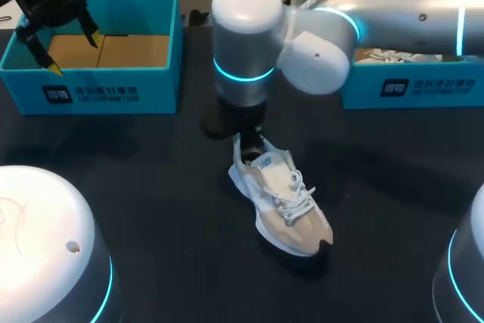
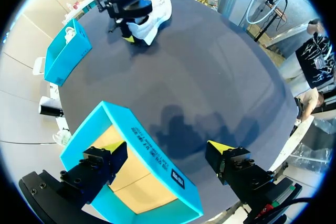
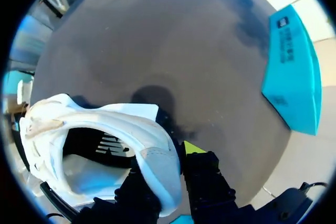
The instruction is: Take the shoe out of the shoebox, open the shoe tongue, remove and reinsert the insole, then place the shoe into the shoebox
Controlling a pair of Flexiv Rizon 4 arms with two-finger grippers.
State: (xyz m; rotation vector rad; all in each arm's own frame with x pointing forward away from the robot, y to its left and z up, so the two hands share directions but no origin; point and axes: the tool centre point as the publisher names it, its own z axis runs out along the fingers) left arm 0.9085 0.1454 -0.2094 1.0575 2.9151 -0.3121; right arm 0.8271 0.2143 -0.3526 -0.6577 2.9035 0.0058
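A white and beige sneaker (image 1: 283,202) lies on the dark table, heel toward the back and toe toward the front right. My right arm reaches in to the middle, and its gripper (image 1: 249,141) is down at the heel. In the right wrist view the gripper (image 3: 165,166) is shut on the shoe's heel collar (image 3: 157,156), one finger inside the opening and one outside. The shoe's dark inside (image 3: 100,148) shows. My left gripper (image 1: 74,54) hangs open and empty over the left teal shoebox (image 1: 98,92). From the left wrist, that gripper (image 2: 169,148) straddles the box's front wall (image 2: 152,156), with the shoe (image 2: 152,17) far ahead.
A second teal shoebox (image 1: 408,88) at the back right holds another white shoe (image 1: 386,56). The left box shows a bare cardboard floor (image 1: 113,51). Dark tabletop (image 1: 151,209) lies all around the sneaker. Two white robot bases (image 1: 45,240) stand at the front corners.
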